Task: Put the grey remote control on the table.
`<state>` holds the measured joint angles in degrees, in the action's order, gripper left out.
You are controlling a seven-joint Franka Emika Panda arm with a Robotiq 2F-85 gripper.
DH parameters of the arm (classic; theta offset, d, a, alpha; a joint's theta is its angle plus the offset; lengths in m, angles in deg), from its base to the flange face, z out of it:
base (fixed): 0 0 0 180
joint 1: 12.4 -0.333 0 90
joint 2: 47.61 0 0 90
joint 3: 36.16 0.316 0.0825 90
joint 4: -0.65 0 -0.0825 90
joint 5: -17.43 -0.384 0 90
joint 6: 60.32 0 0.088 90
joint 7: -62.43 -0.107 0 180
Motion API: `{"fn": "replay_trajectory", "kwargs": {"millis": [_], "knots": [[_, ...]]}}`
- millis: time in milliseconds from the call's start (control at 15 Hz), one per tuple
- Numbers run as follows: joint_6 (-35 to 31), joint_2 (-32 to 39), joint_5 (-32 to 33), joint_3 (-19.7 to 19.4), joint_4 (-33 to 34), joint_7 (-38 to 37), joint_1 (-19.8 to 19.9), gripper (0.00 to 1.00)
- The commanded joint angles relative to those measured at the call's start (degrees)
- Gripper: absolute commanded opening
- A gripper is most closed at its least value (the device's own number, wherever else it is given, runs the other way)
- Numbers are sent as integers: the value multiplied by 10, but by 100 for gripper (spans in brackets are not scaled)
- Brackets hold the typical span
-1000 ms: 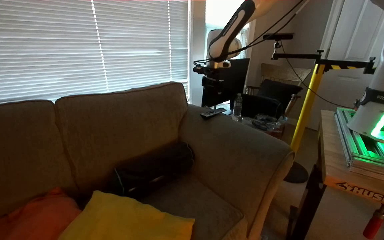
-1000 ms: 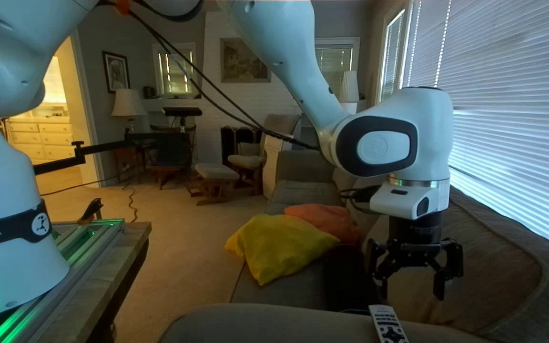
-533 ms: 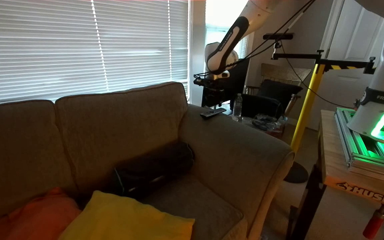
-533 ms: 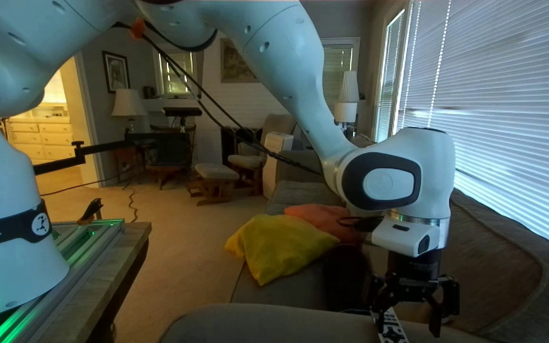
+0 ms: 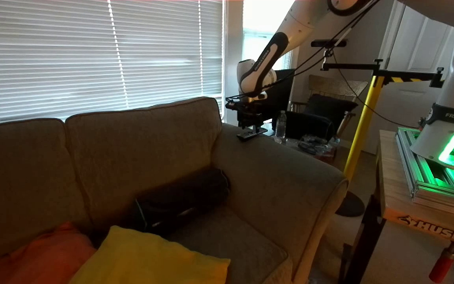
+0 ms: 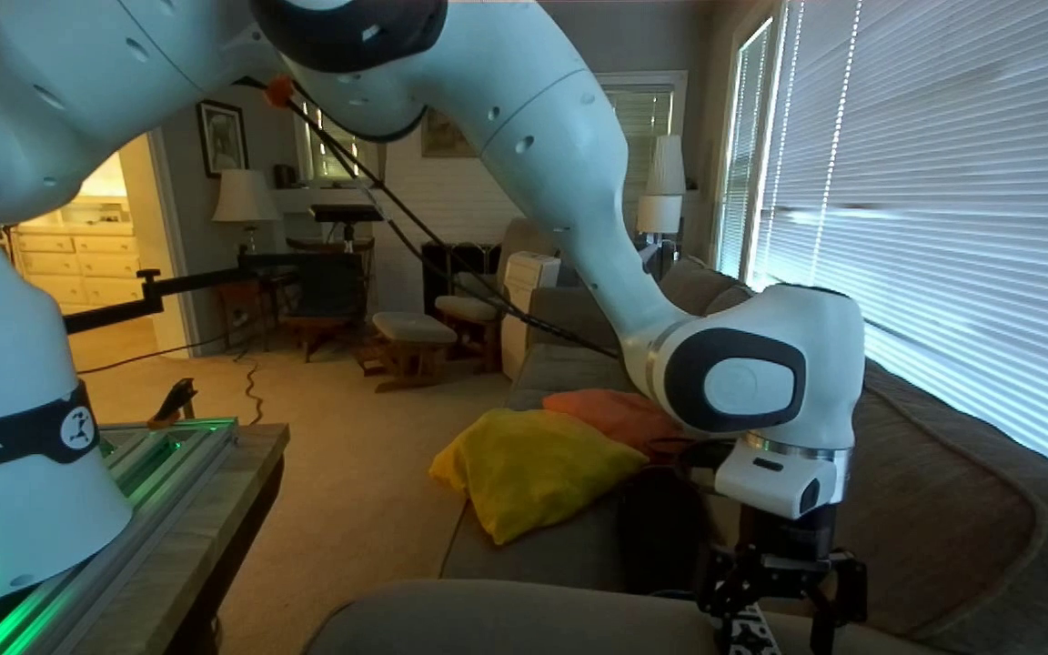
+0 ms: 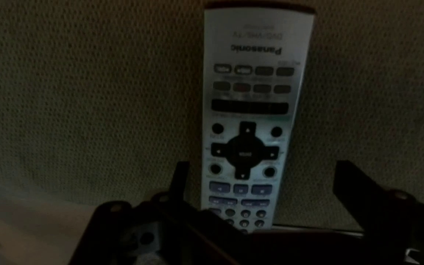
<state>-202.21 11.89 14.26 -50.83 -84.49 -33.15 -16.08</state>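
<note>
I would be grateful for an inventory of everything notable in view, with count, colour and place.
remote control: 1, grey, on the sofa arm
sofa: 1, brown, below the blinds
blinds: several, white, around the room
cushions: 2, yellow and orange, on the sofa
bundle: 1, black, on the sofa
bottle: 1, clear, beyond the sofa arm
monitor: 1, black, beyond the sofa arm
workbench: 1, brown, under the robot arm
stand: 1, yellow, by the workbench
chairs: several, mixed, around the room
lampshades: 3, pale, across the room
robot arm: 1, white, spanning workbench to sofa
jaws: 2, black, open, remote control between them in wrist view
</note>
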Motion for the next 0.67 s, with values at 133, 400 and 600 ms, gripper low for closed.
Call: {"fn": "replay_trajectory", "kwargs": {"millis": [133,400,600], "knots": [[32,41,10,-2,50,-3,-1,100],[36,47,9,-3,54,-5,0,74],[35,44,9,-4,55,-4,0,52]]}}
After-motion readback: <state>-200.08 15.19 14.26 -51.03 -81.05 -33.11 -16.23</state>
